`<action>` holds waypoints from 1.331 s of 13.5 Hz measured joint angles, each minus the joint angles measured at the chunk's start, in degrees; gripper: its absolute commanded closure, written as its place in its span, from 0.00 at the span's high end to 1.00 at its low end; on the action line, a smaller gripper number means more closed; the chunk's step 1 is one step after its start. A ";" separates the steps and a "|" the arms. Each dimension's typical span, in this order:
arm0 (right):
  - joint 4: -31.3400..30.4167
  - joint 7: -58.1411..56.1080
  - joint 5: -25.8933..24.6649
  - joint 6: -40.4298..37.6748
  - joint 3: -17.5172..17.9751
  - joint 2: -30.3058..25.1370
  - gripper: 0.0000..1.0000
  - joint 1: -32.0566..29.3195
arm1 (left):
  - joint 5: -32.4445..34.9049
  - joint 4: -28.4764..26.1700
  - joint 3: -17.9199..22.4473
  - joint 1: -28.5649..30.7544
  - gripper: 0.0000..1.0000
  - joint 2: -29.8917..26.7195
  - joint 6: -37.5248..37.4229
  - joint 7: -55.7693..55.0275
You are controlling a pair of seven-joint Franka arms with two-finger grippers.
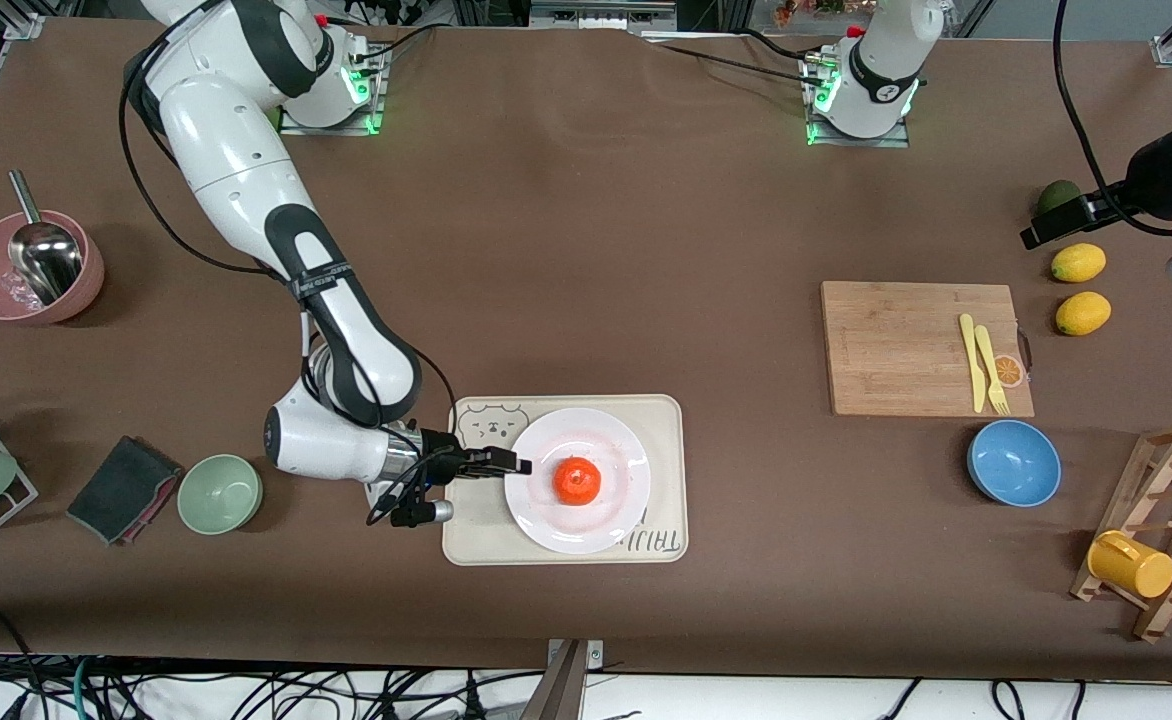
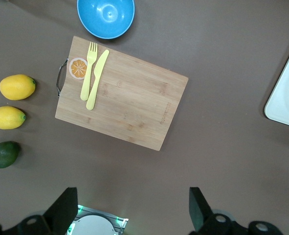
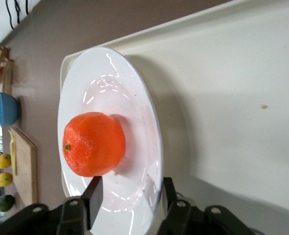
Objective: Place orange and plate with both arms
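We see the right gripper (image 1: 518, 465) with fingers apart astride the plate (image 1: 601, 520) rim on the tray (image 1: 668, 415), left gripper (image 2: 130, 210) open and waiting by the avocado; a tilt may roll the orange (image 1: 577, 481) off.

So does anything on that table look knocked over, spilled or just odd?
Nothing stands out. The orange sits on the plate, which lies flat on the tray; the right gripper is at the plate's rim, open.

White arms, black joints, black cables, green-lit bases.
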 measured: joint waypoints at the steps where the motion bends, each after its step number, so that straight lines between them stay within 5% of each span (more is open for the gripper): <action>1: 0.16 0.11 -3.71 -0.49 0.09 -0.37 1.00 0.02 | 0.00 0.00 0.00 0.00 1.00 0.00 0.00 0.00; 11: 1.79 9.83 -49.52 -28.48 -0.15 -15.27 1.00 -0.34 | -0.01 0.00 -0.04 -0.01 1.00 0.06 0.01 0.00; 15: 2.11 3.81 -52.08 -41.32 -4.04 -24.77 1.00 -4.28 | -0.01 0.02 -0.06 -0.01 1.00 0.09 0.05 0.00; 18: 1.38 6.26 -51.26 -42.13 -8.17 -31.43 1.00 -7.04 | -0.02 0.03 -0.10 -0.01 1.00 0.14 0.06 0.00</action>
